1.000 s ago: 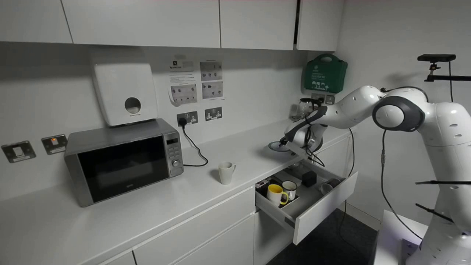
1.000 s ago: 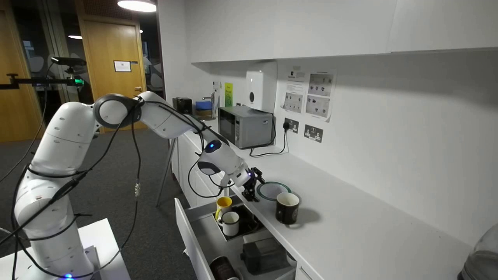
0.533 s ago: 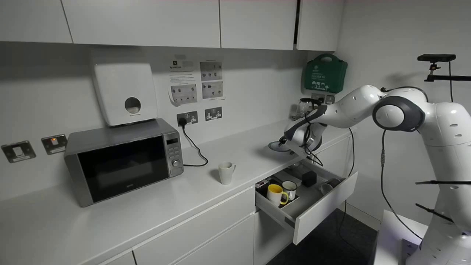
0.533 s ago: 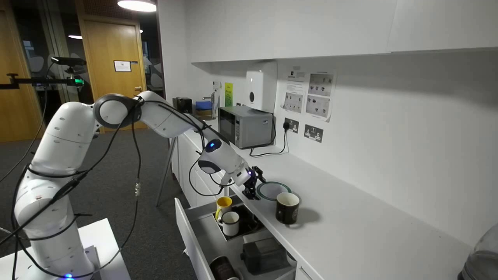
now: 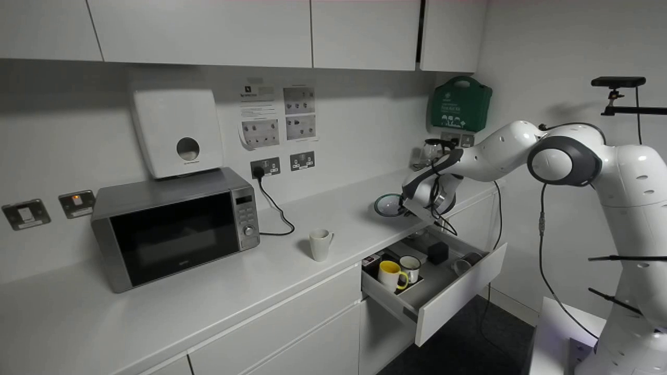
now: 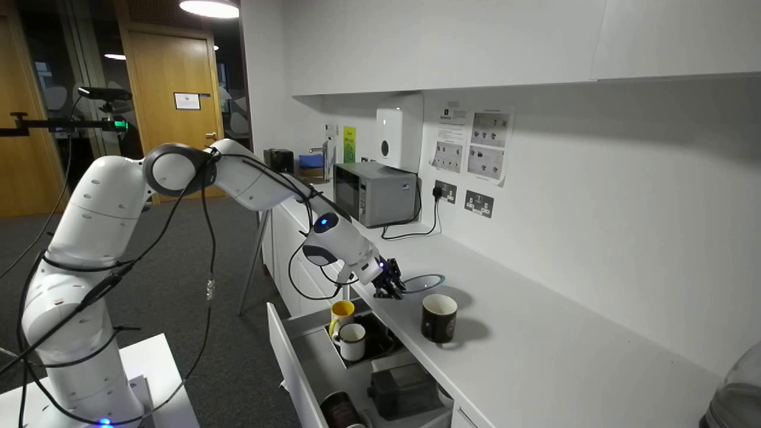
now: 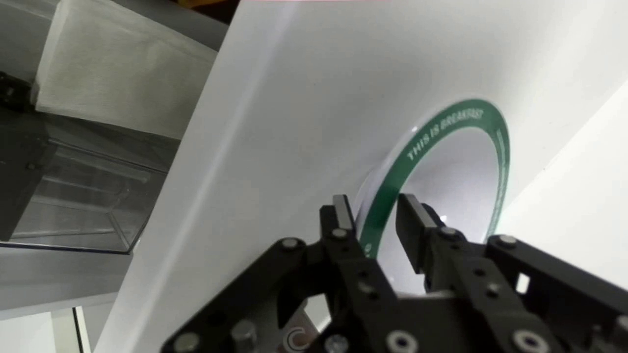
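Along a white wall [image 6: 594, 208] goes a long white counter [image 6: 553, 351]. A microwave [image 6: 379, 193] stands near this wall, probably so that its cable [image 6: 410, 236] can reach the socket [image 6: 450, 194].

In an exterior view, the gripper [image 6: 401, 288] is over the front part of the counter, and the bowl [image 6: 423, 283] is at its three o'clock. The bowl leans and a shadow lies below it, so I judge that at least one side is lifted. In the wrist view the jaws are closing upon its green rim [image 7: 431, 131], one finger outside and one inside. This place is sensible, I think, because the whole bowl looks too wide for the fingers. Being pressed at one edge only may explain the lean.

At four o'clock from the gripper, a dark mug [image 6: 439, 322] stands upright near the bowl. At seven o'clock is the open drawer [image 6: 314, 356]: a yellow mug [image 6: 342, 315] and a white mug [image 6: 352, 345] stand there in a dark tray [image 6: 376, 330], which seems to keep them together. A brown mug [image 6: 340, 409] lies on its side, perhaps for saving height.
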Motion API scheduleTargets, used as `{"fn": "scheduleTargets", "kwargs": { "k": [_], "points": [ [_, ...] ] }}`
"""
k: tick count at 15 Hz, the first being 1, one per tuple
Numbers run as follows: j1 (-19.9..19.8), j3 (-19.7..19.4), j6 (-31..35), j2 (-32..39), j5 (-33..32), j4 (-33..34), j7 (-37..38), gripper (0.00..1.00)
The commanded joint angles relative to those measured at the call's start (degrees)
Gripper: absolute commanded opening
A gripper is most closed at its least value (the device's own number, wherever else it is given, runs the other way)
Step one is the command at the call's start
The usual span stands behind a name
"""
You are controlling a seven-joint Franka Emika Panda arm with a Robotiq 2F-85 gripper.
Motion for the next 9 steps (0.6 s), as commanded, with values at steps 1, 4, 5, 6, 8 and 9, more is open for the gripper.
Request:
{"fn": "scheduleTargets", "kwargs": {
  "k": [1,4,5,6,8,9],
  "points": [
    [-1.1,0.9,-0.2,0.5,1.0,1.6,0.0,0.02],
    [-1.1,0.8,-0.3,0.5,1.0,1.7,0.0,0.05],
    [-1.1,0.8,-0.4,0.5,0.9,1.7,0.1,0.05],
    [-1.2,0.8,-0.6,0.5,1.0,1.7,0.0,0.05],
    [-1.6,1.4,-1.0,0.1,1.4,1.4,-0.4,0.05],
    [-2.0,1.9,-1.1,-0.3,1.8,1.3,-0.8,0.05]
  ]
}}
